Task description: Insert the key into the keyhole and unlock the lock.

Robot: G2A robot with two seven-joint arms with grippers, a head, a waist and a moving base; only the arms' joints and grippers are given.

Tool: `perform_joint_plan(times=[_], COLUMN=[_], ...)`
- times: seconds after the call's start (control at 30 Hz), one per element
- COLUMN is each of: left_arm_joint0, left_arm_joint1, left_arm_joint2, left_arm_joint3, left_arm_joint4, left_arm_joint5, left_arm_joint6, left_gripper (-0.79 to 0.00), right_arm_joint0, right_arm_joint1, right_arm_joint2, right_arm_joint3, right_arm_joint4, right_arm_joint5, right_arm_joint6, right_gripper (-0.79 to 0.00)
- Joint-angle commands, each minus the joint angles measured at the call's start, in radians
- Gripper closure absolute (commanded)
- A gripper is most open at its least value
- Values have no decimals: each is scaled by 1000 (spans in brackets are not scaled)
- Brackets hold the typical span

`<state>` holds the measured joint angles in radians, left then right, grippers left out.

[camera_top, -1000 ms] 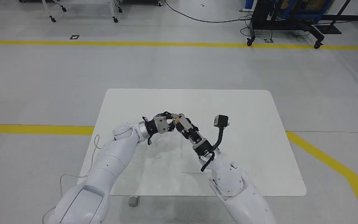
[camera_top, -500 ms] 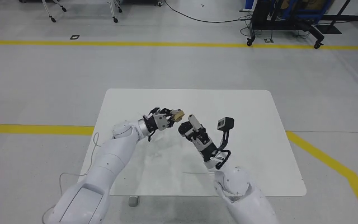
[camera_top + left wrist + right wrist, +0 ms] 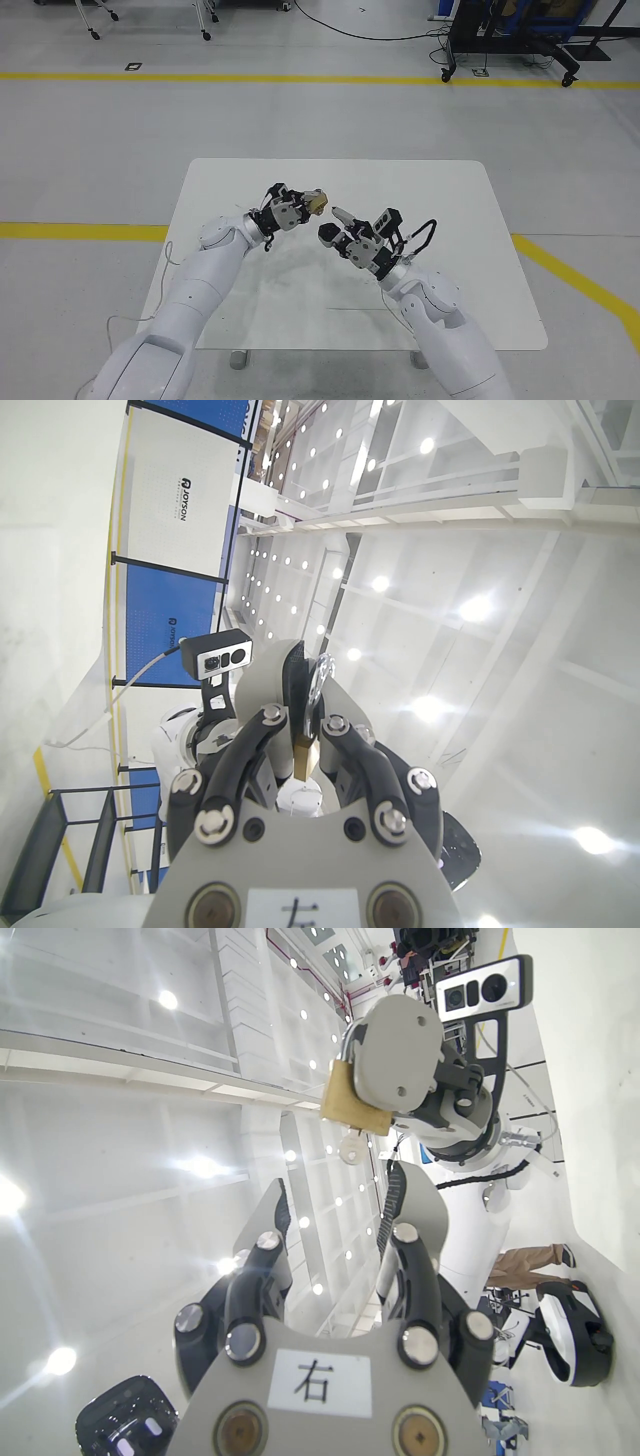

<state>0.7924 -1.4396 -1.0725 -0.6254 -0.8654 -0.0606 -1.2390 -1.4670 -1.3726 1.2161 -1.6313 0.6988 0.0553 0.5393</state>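
Brass padlock [image 3: 350, 1098], key [image 3: 351, 1149] already seated in it
Our left claw [image 3: 298, 208] clamps the padlock above the counter [image 3: 450, 200]; our right claw [image 3: 337, 1183] gapes empty just beside the key. We judge insertion done; whether the shackle [image 3: 345, 1044] has sprung we cannot tell, so turning may remain.

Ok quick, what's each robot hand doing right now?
Left hand: closed on the padlock, key in it.
Right hand: open, holding nothing.

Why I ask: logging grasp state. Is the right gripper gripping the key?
No: in the right wrist view the right gripper stands open, and the key sticks out of the padlock, untouched by it.
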Motion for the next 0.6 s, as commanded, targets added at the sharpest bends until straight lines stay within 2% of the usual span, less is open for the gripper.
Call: perform_joint_plan(times=[0.0, 0.17, 0.3, 0.47, 0.5, 0.53, 0.57], left_arm_joint0=[2, 3, 4, 3, 3, 3, 2], left_arm_joint1=[0, -1, -2, -3, -4, -4, -4], left_arm_joint2=[0, 0, 0, 5, 4, 5, 5], left_arm_joint3=[-2, -4, -7, -10, -10, -9, -8], left_arm_joint4=[3, 8, 14, 24, 24, 27, 28], left_arm_joint5=[0, 4, 4, 3, 3, 3, 3], left_arm_joint6=[-1, 3, 2, -3, -4, -4, -4], left_gripper=[0, 0, 0, 0, 0, 0, 0], right_arm_joint0=[9, 27, 33, 34, 34, 34, 34], right_arm_joint1=[-1, -1, -1, 0, 0, 0, 1], right_arm_joint2=[-10, -32, -35, -33, -34, -34, -34], right_arm_joint3=[7, 23, 27, 35, 35, 36, 38], right_arm_joint4=[1, -4, -4, 4, 7, 12, 16], right_arm_joint5=[9, 22, 21, 22, 22, 23, 24], right_arm_joint6=[3, 11, -2, -15, -15, -12, -11], right_gripper=[-348, -351, -323, -172, -123, -6, 0])
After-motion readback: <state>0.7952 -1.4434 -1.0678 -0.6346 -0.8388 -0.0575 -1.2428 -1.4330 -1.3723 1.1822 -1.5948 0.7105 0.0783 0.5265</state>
